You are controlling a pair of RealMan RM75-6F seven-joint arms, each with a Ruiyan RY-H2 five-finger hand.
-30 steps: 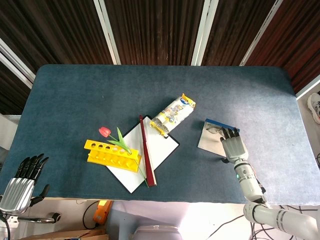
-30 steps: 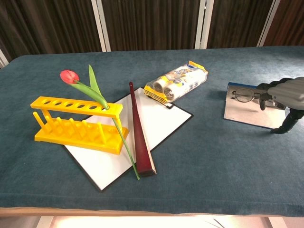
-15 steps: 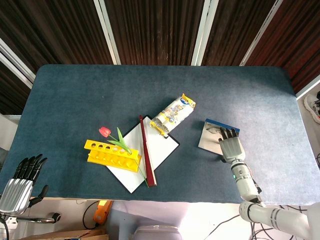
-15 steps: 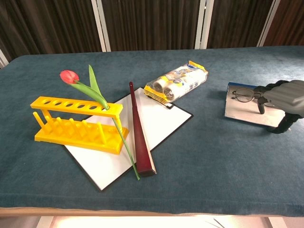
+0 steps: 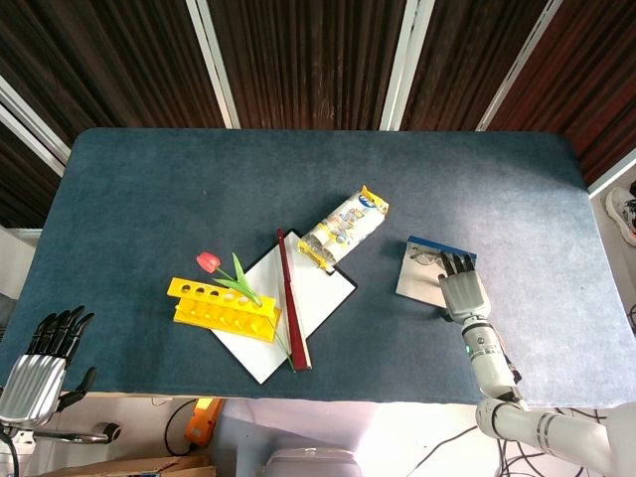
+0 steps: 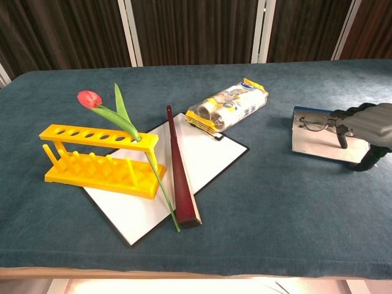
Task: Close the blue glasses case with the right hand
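Note:
The blue glasses case (image 5: 421, 270) (image 6: 312, 142) lies open at the right of the table, its pale inside facing up and a blue edge at the far side. A pair of glasses (image 6: 313, 123) rests in it near that edge. My right hand (image 5: 463, 290) (image 6: 366, 125) hovers over the case's near right part, palm down, fingers apart and curled toward the glasses, thumb hanging toward the cloth; it holds nothing. My left hand (image 5: 42, 366) stays off the table's near left corner, fingers spread, empty.
A snack packet (image 5: 344, 229) lies at mid-table. A white board (image 5: 298, 320) with a dark red stick (image 5: 292, 298) across it sits left of centre. A yellow tube rack (image 5: 225, 310) holds a red tulip (image 5: 209, 262). The cloth drops off just behind my right wrist.
My right hand shifted slightly left over the case, then eased back. The case's near edge looks a little raised. My left hand stayed still.

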